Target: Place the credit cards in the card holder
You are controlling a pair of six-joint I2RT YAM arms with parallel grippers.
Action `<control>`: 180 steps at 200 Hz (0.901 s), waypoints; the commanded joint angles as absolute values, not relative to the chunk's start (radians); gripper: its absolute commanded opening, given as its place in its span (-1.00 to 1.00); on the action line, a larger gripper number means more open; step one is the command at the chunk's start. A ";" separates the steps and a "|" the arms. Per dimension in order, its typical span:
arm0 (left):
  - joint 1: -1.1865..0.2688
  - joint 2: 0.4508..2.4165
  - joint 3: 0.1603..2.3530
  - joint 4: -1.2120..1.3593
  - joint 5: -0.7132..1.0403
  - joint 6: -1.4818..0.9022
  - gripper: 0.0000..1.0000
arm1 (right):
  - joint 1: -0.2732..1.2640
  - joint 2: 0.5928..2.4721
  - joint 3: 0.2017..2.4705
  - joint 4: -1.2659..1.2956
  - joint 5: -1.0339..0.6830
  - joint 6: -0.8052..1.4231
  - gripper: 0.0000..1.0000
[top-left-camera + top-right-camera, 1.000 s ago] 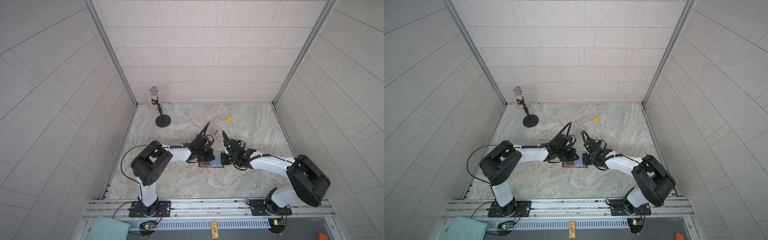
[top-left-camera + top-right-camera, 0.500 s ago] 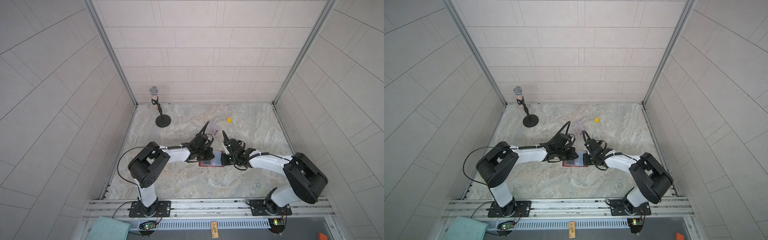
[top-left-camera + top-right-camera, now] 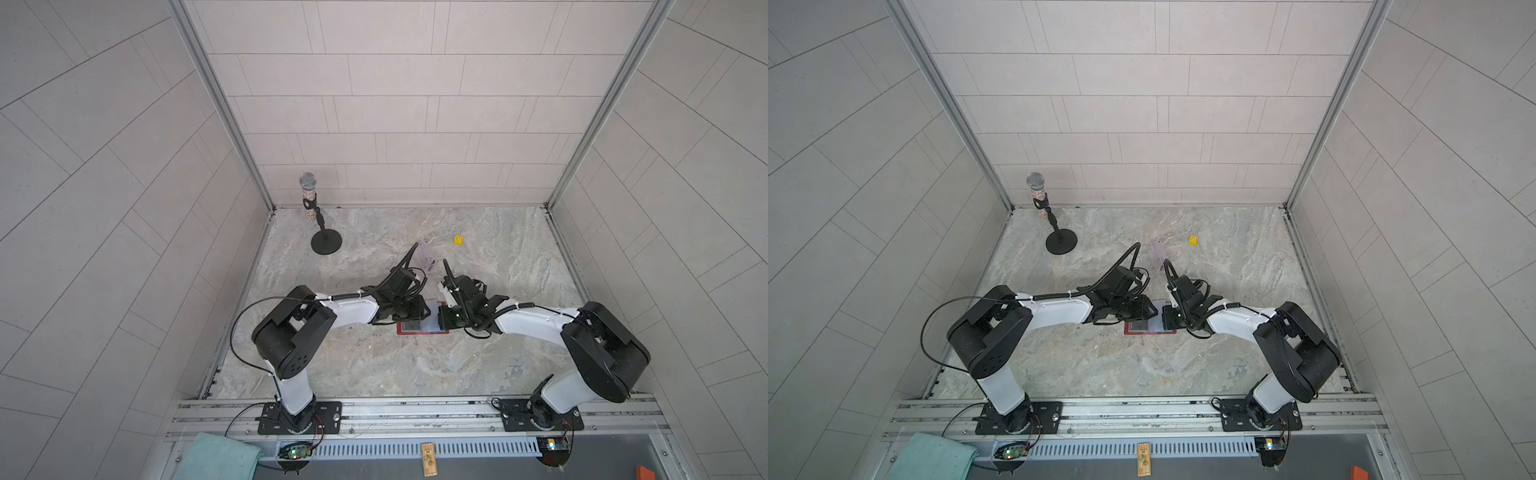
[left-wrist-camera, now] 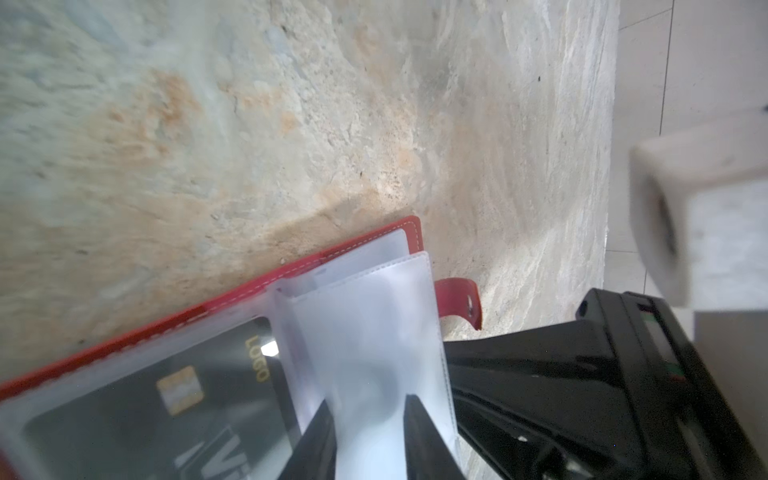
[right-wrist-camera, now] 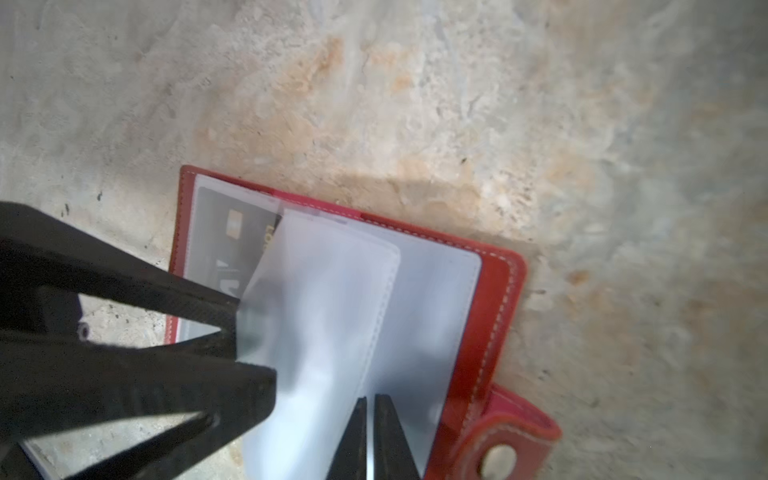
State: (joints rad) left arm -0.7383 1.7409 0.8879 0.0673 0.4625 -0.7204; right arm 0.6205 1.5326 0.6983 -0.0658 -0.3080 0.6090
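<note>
The red card holder (image 3: 420,331) (image 3: 1148,331) lies open on the marble table, its snap tab (image 5: 505,451) at one side. One black credit card (image 4: 137,415) (image 5: 232,237) sits in a clear sleeve on its left page. Another clear sleeve (image 5: 328,316) (image 4: 374,324) stands lifted above the pages. My left gripper (image 4: 370,401) (image 5: 251,340) is open, its fingers either side of that sleeve's edge. My right gripper (image 5: 368,400) is shut on the sleeve's opposite edge. In both top views the two grippers meet over the holder. No loose credit cards show.
A clear acrylic stand (image 3: 426,255) (image 3: 1156,254) stands just behind the grippers. A small yellow die (image 3: 459,240) lies further back. A microphone on a black round base (image 3: 326,243) is at the back left. A teal cloth (image 3: 216,455) lies off the table's front.
My left gripper's jaws have parted. Both arms have stayed over the card holder with hardly any shift.
</note>
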 commanded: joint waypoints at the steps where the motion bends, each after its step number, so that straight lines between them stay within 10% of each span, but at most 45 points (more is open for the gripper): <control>1: -0.743 1.667 0.869 0.014 0.406 -0.678 -0.16 | 0.618 1.543 0.700 -0.008 -0.357 0.624 -0.77; 100: -0.741 1.450 0.793 -0.106 0.169 -0.625 -0.09 | 0.655 1.645 0.757 0.074 -0.471 0.637 -0.43; 180: -0.741 1.523 0.770 -0.052 0.222 -0.637 -0.40 | 0.676 1.683 0.784 0.055 -0.445 0.640 -0.62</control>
State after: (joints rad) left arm -0.7383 1.4837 0.7910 -0.0788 0.2047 -0.6331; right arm 0.6712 1.6833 0.7753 0.0639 -0.4629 0.6365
